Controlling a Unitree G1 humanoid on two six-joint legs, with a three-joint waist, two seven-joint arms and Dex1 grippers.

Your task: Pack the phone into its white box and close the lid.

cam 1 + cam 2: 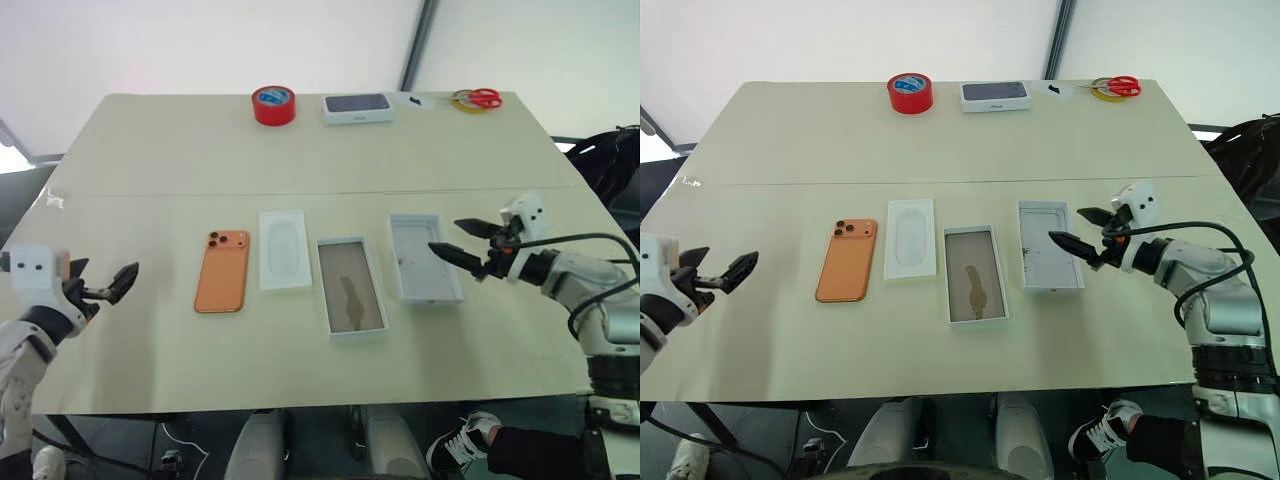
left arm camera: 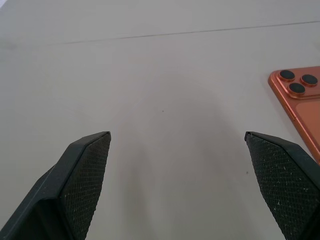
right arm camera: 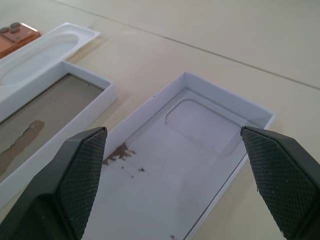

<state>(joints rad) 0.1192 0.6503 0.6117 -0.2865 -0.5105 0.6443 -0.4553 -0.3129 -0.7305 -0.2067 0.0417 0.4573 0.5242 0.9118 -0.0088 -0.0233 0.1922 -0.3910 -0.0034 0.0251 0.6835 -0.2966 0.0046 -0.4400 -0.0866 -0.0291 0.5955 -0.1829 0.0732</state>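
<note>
The orange phone lies camera side up on the table, left of centre. The white box sits open at the middle, its tan floor bare. To its right the lid lies with its pale inside up. My left gripper hovers open over bare table, left of the phone and apart from it. Over the lid's right edge my right gripper stands open and empty. In the right wrist view the lid lies just beyond its fingers, with the white box beside it.
A flat white insert with an oval outline lies between the phone and the box. Along the far edge stand a red tape roll, a white box with a dark top and red scissors. Black cables hang off the table's right side.
</note>
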